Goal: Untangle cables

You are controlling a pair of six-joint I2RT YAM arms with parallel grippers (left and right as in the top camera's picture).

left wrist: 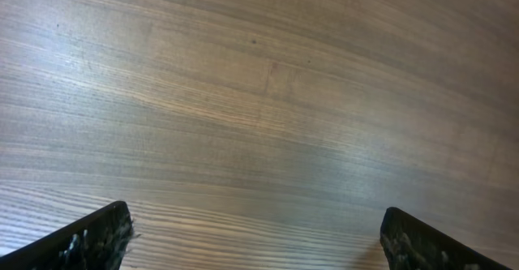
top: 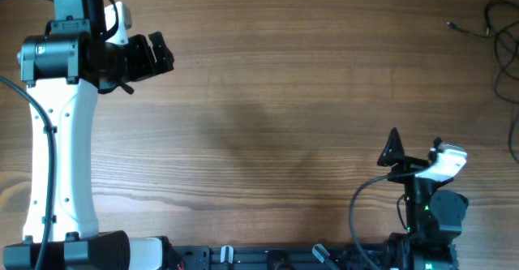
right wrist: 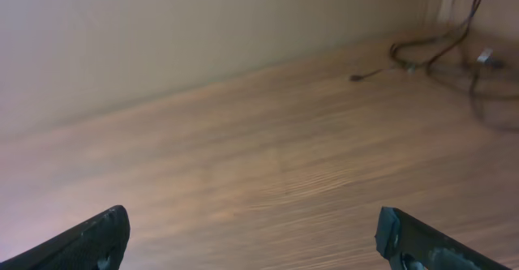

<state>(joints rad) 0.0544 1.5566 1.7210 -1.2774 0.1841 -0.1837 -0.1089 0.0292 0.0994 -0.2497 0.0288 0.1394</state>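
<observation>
Thin black cables lie tangled at the table's far right edge, partly cut off by the frame. They also show at the far right in the right wrist view, with a small plug end pointing left. My left gripper is open and empty at the far left of the table, far from the cables; its fingers frame bare wood in the left wrist view. My right gripper is open and empty near the front right, well short of the cables.
The wooden table spans the view. The arm bases and a black rail sit along the front edge. A plain wall rises behind the table in the right wrist view.
</observation>
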